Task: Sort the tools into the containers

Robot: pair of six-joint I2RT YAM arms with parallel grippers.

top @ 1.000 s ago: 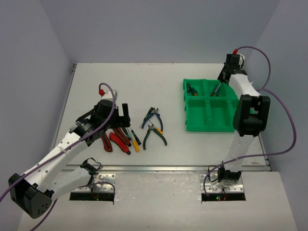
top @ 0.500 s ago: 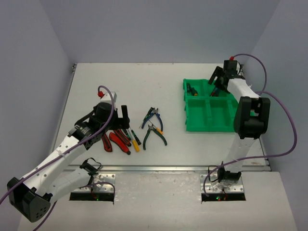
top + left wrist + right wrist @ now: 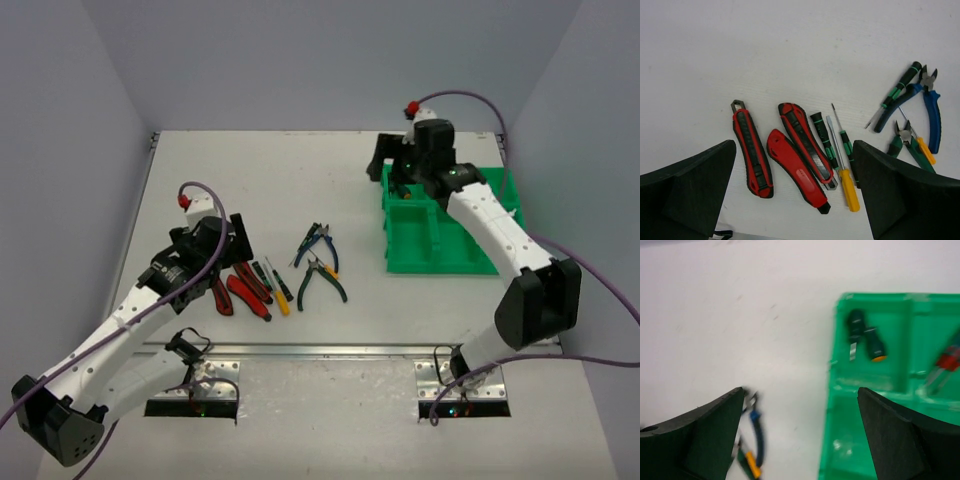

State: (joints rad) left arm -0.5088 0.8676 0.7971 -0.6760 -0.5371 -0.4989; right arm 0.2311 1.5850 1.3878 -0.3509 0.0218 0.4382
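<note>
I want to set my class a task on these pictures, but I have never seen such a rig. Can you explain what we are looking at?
Two robot arms are bolted to a table. One picture looks down from above. The other two come from cameras on the wrists, so the black shapes at their lower corners are each arm's own fingers. The left end effector hovers open over red cutters, screwdrivers and pliers lying loose. The right end effector is open too, above the edge of a green tray, which holds a few tools. Neither holds anything.
</note>
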